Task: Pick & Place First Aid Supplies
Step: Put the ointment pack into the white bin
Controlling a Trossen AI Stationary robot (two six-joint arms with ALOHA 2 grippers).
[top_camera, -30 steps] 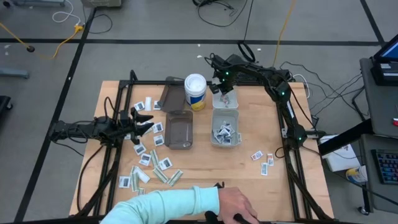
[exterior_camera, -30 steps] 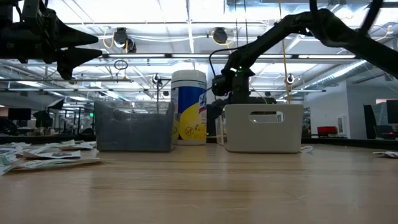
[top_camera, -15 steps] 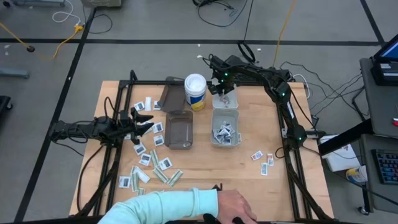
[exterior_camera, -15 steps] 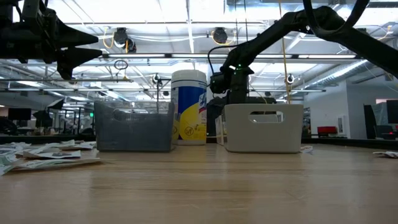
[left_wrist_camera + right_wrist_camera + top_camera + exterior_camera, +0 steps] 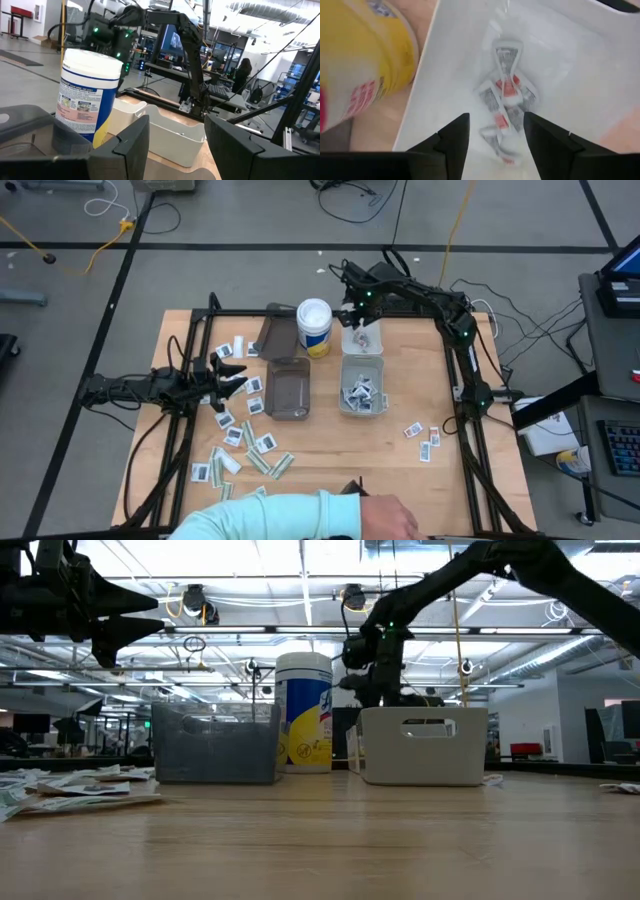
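Above the white bin's (image 5: 362, 370) far end, the right tool (image 5: 362, 330) hangs spread, empty.

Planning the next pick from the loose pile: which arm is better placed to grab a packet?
Left. Its open tool hovers beside the scattered packets at the table's left, while the right tool, also open, hangs over the white bin's far end.

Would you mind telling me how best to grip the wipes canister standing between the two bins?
Grip the wipes canister around its upright round body, just below the white lid, coming in level from the table's far edge; the smoky bin and white bin crowd its other sides.
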